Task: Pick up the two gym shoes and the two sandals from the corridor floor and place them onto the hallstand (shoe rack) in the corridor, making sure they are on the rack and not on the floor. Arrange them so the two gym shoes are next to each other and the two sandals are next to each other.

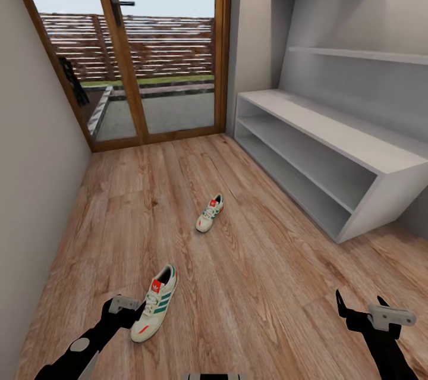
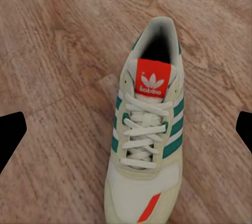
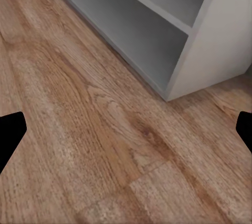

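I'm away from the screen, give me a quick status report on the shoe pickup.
Left gripper open, over near gym shoe. Right gripper open, empty, over bare floor. Second gym shoe on floor; hallstand shelves bare. Nothing blocking.

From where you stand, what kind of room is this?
Most likely a home entrance corridor. A wood-framed glass door opens onto a fenced yard, a low grey-white hallstand with open shelves lines the wall, and two gym shoes lie apart on the wood-plank floor.
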{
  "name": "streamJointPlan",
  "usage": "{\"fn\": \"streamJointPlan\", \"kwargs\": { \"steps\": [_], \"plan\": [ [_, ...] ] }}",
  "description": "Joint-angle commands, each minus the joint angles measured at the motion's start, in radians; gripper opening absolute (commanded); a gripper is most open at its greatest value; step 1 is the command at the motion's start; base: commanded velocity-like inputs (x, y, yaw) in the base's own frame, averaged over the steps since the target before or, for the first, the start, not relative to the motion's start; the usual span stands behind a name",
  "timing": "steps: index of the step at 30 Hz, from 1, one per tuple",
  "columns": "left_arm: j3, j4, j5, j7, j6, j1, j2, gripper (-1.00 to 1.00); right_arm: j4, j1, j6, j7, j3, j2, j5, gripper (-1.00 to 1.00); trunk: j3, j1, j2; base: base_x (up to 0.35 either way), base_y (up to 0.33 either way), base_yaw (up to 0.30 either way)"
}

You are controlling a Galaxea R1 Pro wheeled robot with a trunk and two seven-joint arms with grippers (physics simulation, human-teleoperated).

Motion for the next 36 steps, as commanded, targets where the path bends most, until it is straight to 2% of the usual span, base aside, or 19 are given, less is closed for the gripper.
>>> {"fn": "streamJointPlan", "kwargs": {
  "steps": [1,36],
  "plan": [
    [0.0,0.0,0.0,0.0,0.0,0.0,0.0,1.0,0.0,0.0,0.0,0.0,0.0,0.0,0.0,1.0,-0.001,0.0,0.0,0.0,0.0,0.0],
    [0.005,0.0,0.002,0.002,-0.008,0.0,0.0,1.0,0.001,0.0,0.0,0.0,-0.001,0.0,0.0,1.0,-0.049,0.0,0.0,0.0,0.0,0.0]
  ]
}}
